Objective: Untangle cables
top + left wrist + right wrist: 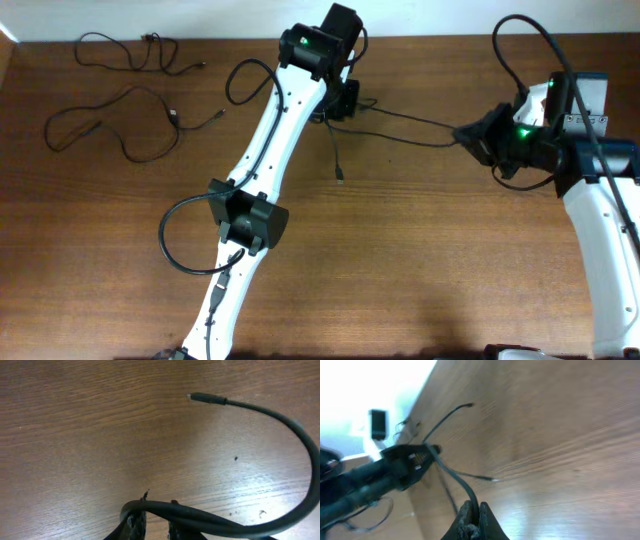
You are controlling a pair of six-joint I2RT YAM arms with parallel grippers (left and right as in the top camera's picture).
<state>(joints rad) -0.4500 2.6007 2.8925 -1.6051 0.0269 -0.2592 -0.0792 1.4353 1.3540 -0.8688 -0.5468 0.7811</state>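
Stretching across the table (400, 260), a cable (200, 516) is pinched by the right gripper's (474, 510) pressed-together jaws; the left gripper's (154, 521) jaws are set narrowly about it; grip cannot be told.

Brown wood-grain table (400, 250) — glossy sheen.

I make it three cables on the one table (420, 260). Two lie loose, well off beyond the left gripper (343, 104) on the side away from the right gripper (463, 132). These are the upper loose cable (150, 42) and the lower loose cable (140, 92), and they lie apart from each other. The third is the stretched cable (410, 118), between the two grippers. It shows as two strands there, and from overhead I can't be sure it's a single cord doubled back. There are two arms, the left arm (270, 140) and the right arm (600, 230), with one gripper on each, two in all.
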